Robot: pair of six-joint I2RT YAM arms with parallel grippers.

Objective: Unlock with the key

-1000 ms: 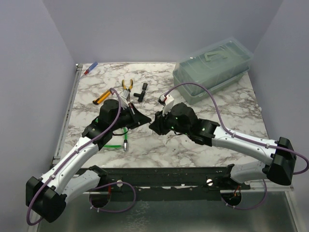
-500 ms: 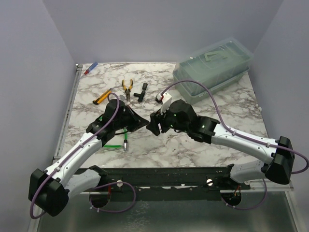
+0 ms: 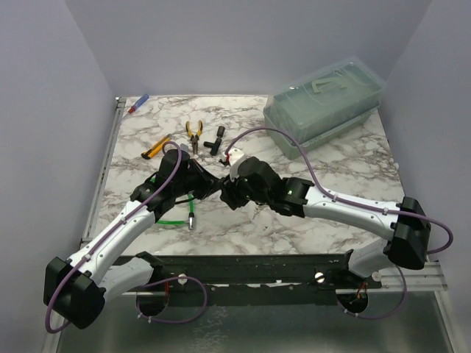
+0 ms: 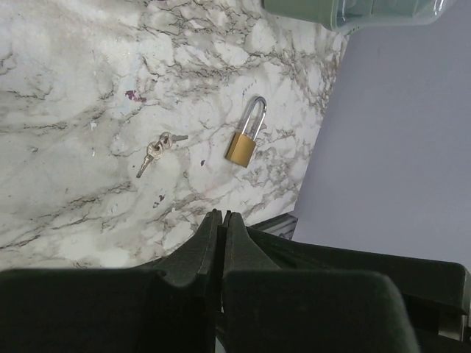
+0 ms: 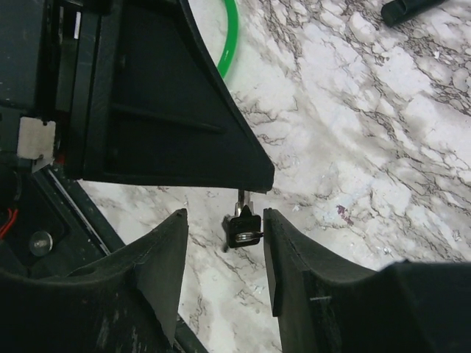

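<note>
Passing the key from left gripper to right is judged the step in hand: it is best pinched squarely on the black head, so it can be aimed at the padlock [image 4: 246,140]. Left gripper [image 4: 221,217] is seen shut, a small black-headed key held at its tip. Right gripper [image 5: 225,217] is parted midway, clamping nothing. The green cord's metal end is seen on the marble, lower left of centre in the top view, below-left of both grippers, touched by neither.

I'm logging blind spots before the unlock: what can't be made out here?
- Right wrist: the blade of the small black-headed key held at the left gripper's tip is partly hidden.
- Top view: the padlock and loose keys do not show, probably under an arm.
- Top view: the metal end on the green cord is too small to read.
</note>
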